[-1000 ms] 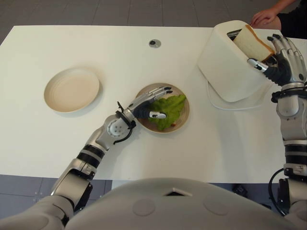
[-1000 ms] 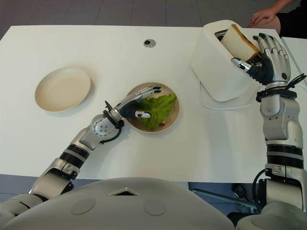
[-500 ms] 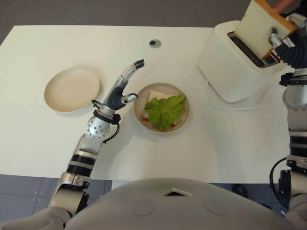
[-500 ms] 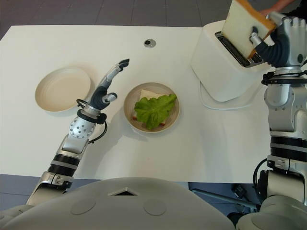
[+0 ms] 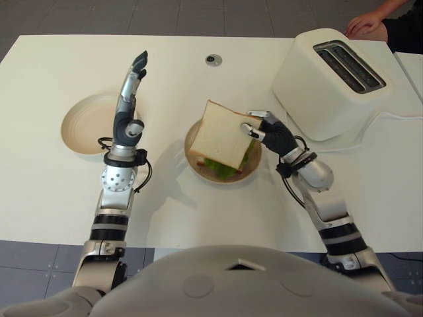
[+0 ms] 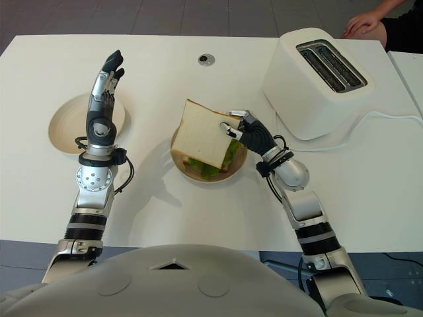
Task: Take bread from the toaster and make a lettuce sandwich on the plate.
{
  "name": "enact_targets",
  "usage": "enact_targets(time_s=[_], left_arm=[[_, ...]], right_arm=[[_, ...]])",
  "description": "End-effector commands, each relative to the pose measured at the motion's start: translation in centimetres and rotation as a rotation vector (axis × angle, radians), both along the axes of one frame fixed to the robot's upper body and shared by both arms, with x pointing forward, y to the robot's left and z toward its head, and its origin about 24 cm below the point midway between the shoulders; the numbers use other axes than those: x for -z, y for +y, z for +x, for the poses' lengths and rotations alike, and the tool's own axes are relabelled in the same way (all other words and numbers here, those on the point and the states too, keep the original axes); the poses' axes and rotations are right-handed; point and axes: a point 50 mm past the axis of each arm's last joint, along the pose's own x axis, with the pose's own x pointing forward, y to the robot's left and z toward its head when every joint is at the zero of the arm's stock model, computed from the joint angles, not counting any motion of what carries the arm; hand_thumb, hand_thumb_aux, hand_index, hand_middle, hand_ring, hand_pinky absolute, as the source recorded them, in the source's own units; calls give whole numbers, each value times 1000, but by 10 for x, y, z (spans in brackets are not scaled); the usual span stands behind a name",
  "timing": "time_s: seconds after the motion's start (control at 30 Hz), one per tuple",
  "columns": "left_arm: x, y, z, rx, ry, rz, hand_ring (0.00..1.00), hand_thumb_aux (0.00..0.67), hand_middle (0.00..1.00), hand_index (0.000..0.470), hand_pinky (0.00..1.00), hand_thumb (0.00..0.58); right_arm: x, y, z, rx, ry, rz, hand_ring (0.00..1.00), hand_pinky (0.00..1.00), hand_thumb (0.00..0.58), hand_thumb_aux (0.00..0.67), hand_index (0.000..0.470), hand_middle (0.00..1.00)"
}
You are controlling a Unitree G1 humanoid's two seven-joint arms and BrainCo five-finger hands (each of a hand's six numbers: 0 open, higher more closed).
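As the right hand (image 5: 272, 134) grips the bread slice (image 5: 221, 135) over the lettuce (image 5: 228, 168) on the plate (image 5: 255, 158), the empty left hand (image 5: 129, 99) stands outspread left of it; next, lay the slice flat.

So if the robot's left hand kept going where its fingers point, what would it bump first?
Probably nothing: the left hand, open by the cream plate, points up and away, with only table beyond. Depth is unclear, so it may aim into air.
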Motion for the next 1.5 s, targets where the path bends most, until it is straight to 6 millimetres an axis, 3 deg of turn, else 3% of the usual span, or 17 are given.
enact_targets(time_s=[0.03, 0.27, 0.4, 0.5, 0.63, 0.97, 1.23, 1.37, 1.4, 1.43, 1.47, 1.5], left_arm=[[4, -14, -12, 103, -24, 98, 0, 0, 0, 0, 0, 0], [12, -22, -38, 271, -11, 334, 0, 0, 0, 0, 0, 0], [23, -25, -41, 321, 41, 378, 0, 0, 0, 0, 0, 0], [28, -30, -41, 349, 58, 405, 0, 0, 0, 0, 0, 0], [33, -34, -40, 365, 62, 466, 0, 0, 0, 0, 0, 0], [38, -56, -31, 445, -6, 647, 0, 0, 0, 0, 0, 0], [81, -65, -22, 566, 120, 894, 0, 0, 0, 0, 0, 0], [100, -58, -30, 628, 212, 983, 0, 0, 0, 0, 0, 0], [104, -55, -34, 642, 237, 999, 0, 0, 0, 0, 0, 0], [106, -51, -37, 651, 259, 1003, 0, 0, 0, 0, 0, 0], [107, -48, -39, 655, 275, 1004, 0, 0, 0, 0, 0, 0], [107, -45, -40, 653, 289, 1002, 0, 0, 0, 0, 0, 0]], right_arm=[[18, -2, -1, 23, 66, -52, 1000, 1000, 580, 670, 470, 1000], [7, -14, 10, 71, 14, -80, 1000, 1000, 580, 670, 470, 1000], [-13, -19, 13, 23, -5, -47, 1000, 1000, 580, 670, 470, 1000], [-16, -29, 21, 54, -1, -81, 1000, 1000, 580, 670, 470, 1000], [-10, -34, 29, 74, 8, -155, 1000, 1000, 580, 670, 470, 1000], [29, -27, 29, -9, 55, -398, 1000, 1000, 580, 670, 470, 1000], [25, -32, 35, 24, -17, -446, 1000, 1000, 580, 670, 470, 1000], [19, -30, 36, 18, -63, -452, 1000, 1000, 580, 670, 470, 1000], [17, -28, 36, 13, -82, -445, 929, 929, 580, 670, 470, 929], [13, -27, 36, 17, -107, -434, 0, 0, 368, 265, 186, 0], [8, -27, 36, 29, -144, -428, 0, 0, 0, 0, 0, 0], [-3, -32, 38, 84, -207, -427, 0, 0, 0, 0, 0, 0]])
